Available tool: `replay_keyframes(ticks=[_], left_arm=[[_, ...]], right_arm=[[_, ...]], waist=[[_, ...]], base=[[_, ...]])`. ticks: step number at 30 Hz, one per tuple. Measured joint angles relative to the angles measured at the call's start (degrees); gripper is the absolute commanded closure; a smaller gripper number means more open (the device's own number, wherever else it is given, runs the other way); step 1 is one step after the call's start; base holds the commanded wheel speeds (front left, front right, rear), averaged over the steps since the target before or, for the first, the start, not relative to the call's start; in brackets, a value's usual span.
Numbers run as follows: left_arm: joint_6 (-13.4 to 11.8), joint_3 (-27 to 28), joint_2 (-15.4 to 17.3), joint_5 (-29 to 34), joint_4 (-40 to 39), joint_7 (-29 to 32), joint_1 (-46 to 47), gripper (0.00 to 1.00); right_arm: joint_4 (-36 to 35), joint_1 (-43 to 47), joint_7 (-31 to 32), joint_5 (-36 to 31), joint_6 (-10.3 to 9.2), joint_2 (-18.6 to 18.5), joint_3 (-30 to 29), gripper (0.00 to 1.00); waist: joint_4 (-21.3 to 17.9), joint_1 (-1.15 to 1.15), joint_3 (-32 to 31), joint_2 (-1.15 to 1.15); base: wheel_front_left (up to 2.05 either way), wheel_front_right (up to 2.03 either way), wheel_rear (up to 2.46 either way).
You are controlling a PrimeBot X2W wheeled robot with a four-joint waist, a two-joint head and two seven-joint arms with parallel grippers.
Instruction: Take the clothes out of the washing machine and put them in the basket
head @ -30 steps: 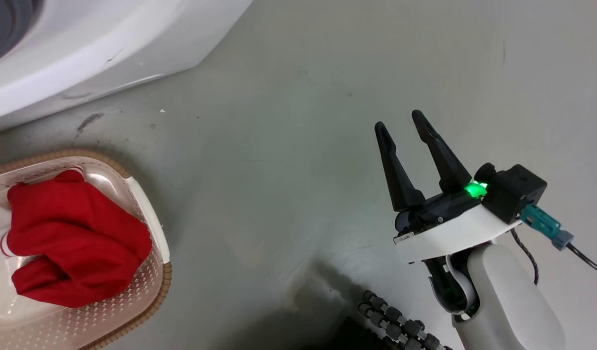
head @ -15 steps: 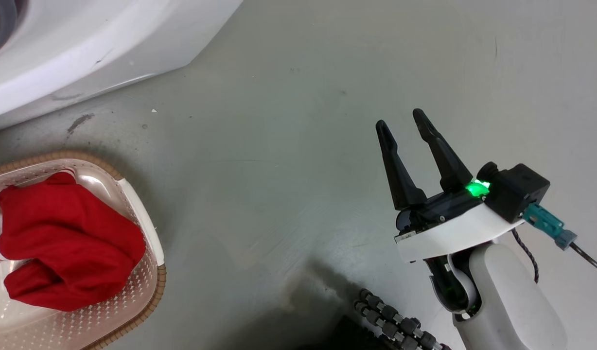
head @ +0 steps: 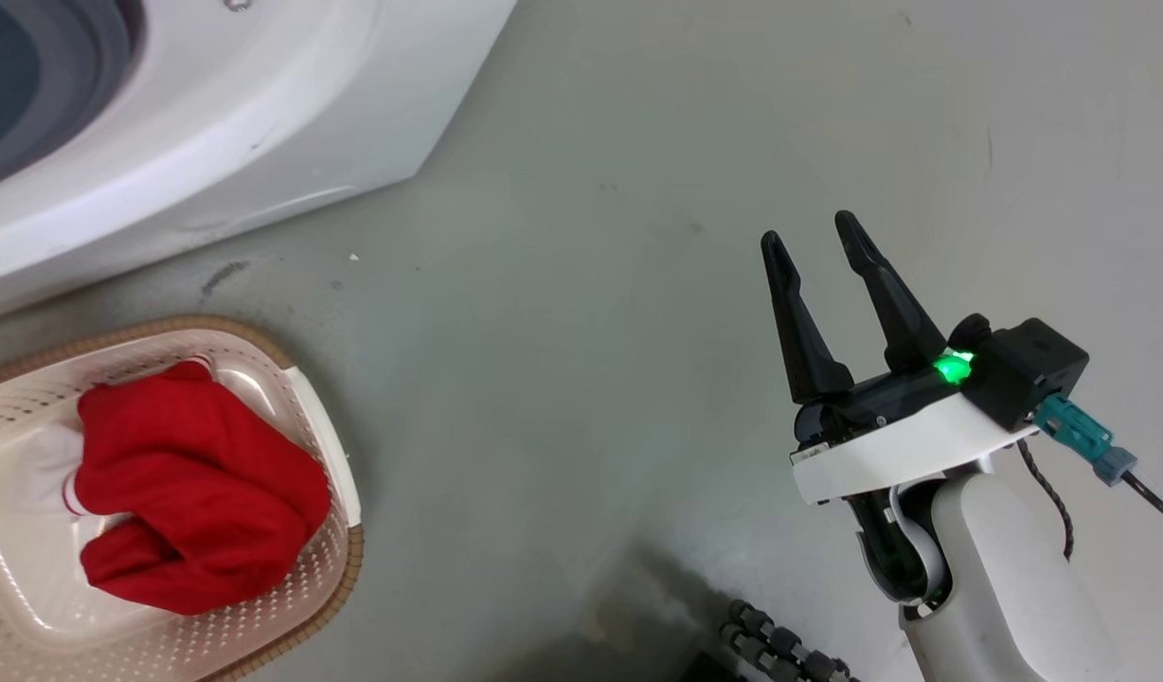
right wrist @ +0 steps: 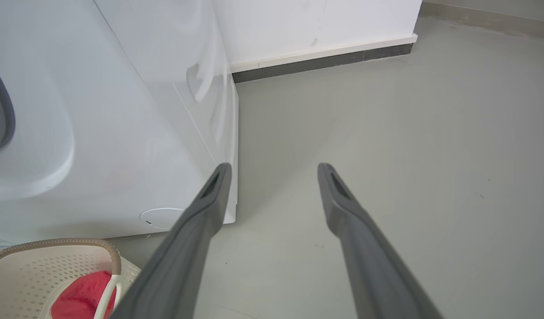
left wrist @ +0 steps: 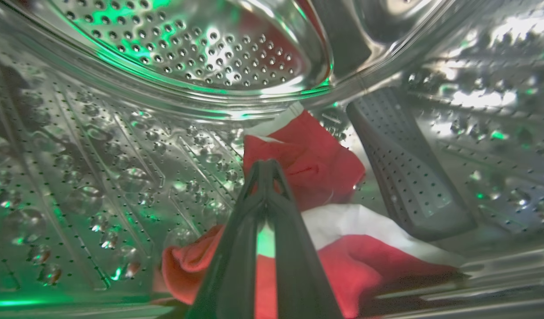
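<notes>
Inside the washing machine's perforated steel drum [left wrist: 99, 155], my left gripper [left wrist: 265, 165] is shut, its tips pressed into the red and white clothes [left wrist: 316, 155] lying on the drum floor. A second red garment [head: 193, 502] sits bunched in the cream basket [head: 165, 327] on the floor at the lower left of the head view, below the white washing machine [head: 259, 114]. My right gripper [head: 807, 229] hovers open and empty over bare floor, far right of the basket. The right wrist view has that gripper [right wrist: 274, 167] open, with the basket [right wrist: 55, 242] and washer [right wrist: 121, 110] to its left.
A grey ribbed drum paddle [left wrist: 405, 168] rises just right of the clothes. Grey floor [head: 563, 332] spreads between the basket and my right arm. A white wall with a dark skirting [right wrist: 325, 57] stands behind the washer. A black ribbed cable [head: 780, 644] lies near my base.
The whole head picture has shifted right and down, so the camera has turned toward the washer. The basket, garment and open right gripper keep their places.
</notes>
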State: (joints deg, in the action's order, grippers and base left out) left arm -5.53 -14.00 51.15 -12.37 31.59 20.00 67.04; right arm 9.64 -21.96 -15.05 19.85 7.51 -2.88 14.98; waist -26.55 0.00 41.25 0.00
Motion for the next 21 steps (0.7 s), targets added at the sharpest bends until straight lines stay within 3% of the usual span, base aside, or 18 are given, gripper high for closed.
replay_keyframes(ticks=[10, 21], left_arm=[[0.5, 0.9, -7.3, -4.1, 10.2, -15.8, -3.1, 1.0], [-0.6, 2.2, -15.3, -8.5, 13.3, -29.5, -12.6, 1.0]], right_arm=[[1.2, 2.3, 0.0, -1.9, 0.0, 0.0, -2.2, 0.0], [2.8, 6.0, 0.0, -4.4, 0.0, 0.0, -5.3, 0.0]], waist=[[1.9, 0.0, -6.4, 0.0], [4.9, 0.0, -14.7, 0.0]], base=[[0.0, 0.0, 0.0], [0.0, 0.0, 0.0]])
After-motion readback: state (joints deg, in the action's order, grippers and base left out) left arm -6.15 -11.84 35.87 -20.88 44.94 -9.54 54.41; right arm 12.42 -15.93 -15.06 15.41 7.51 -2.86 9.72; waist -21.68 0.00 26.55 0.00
